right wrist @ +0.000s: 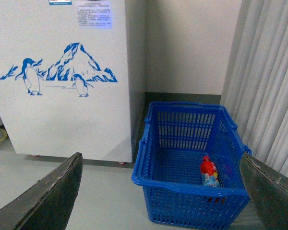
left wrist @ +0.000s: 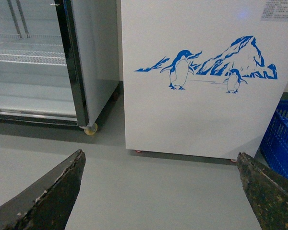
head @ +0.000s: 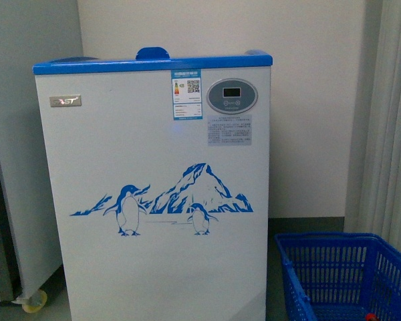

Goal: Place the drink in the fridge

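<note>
The fridge (head: 154,174) is a white chest freezer with a blue rim, a penguin-and-mountain picture and an oval grey display, standing straight ahead. It also shows in the left wrist view (left wrist: 201,120) and the right wrist view (right wrist: 62,120). The drink (right wrist: 209,171), a bottle with a red top, lies inside a blue basket (right wrist: 182,187) on the floor to the right of the fridge. My left gripper (left wrist: 161,191) is open and empty above bare floor in front of the fridge. My right gripper (right wrist: 161,191) is open and empty, above and short of the basket.
The blue basket (head: 341,274) sits at the lower right of the front view. A grey tall cabinet (head: 20,134) stands left of the fridge; its glass door and wire shelves (left wrist: 29,57) show in the left wrist view. A curtain (head: 391,120) hangs at the right.
</note>
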`<move>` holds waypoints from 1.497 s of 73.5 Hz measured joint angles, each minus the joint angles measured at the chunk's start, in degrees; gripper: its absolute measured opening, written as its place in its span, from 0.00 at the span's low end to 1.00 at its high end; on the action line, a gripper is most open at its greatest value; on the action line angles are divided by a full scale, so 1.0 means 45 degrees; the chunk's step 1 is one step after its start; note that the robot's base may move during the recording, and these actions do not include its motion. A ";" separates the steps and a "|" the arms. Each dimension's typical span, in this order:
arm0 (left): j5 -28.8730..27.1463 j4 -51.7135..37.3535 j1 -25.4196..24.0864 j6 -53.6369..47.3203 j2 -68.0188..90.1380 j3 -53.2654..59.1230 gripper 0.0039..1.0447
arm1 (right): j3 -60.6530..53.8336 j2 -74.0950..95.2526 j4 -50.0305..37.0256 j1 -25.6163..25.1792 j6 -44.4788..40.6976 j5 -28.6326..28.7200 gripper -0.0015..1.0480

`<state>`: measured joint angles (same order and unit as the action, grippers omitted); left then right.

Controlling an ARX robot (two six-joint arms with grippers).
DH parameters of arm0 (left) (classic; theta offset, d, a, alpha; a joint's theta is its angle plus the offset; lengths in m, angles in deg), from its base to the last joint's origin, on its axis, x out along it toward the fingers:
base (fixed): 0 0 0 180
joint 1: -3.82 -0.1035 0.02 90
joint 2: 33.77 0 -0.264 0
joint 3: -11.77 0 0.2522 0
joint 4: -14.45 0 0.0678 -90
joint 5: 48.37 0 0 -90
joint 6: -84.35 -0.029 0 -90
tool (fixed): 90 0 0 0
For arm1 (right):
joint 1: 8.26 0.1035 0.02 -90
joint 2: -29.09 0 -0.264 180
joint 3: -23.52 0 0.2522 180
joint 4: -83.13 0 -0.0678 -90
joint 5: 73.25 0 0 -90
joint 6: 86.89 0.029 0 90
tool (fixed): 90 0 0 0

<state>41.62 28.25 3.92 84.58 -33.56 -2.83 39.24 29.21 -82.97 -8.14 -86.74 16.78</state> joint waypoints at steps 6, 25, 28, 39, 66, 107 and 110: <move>0.0000 0.0000 0.0000 0.0000 0.0000 0.0000 0.92 | 0.0000 0.0000 0.0005 0.0000 0.0000 0.0000 0.93; 0.0000 0.0000 0.0000 0.0000 0.0000 0.0000 0.92 | 0.0000 0.0000 0.0000 0.0000 0.0000 0.0000 0.93; 0.0000 0.0000 0.0000 0.0000 0.0000 0.0000 0.92 | 0.0000 0.0000 0.0005 0.0000 0.0000 0.0000 0.93; 0.0000 0.0000 0.0000 0.0000 0.0000 0.0000 0.92 | 0.0000 0.0000 0.0000 0.0000 0.0000 0.0000 0.93; 0.0000 -0.0005 0.0000 0.0000 0.0000 0.0000 0.92 | 0.0000 0.0000 0.0000 0.0000 0.0000 0.0000 0.93; 0.0000 -0.0005 0.0000 0.0000 0.0000 0.0000 0.92 | 0.0000 0.0000 0.0000 0.0000 0.0000 0.0000 0.93; 0.0000 -0.0005 0.0000 0.0000 0.0000 0.0000 0.92 | 0.0000 0.0000 0.0000 0.0000 0.0000 0.0000 0.93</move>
<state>41.62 28.22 3.92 84.58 -33.56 -2.83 39.24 29.21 -82.97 -8.14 -86.74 16.78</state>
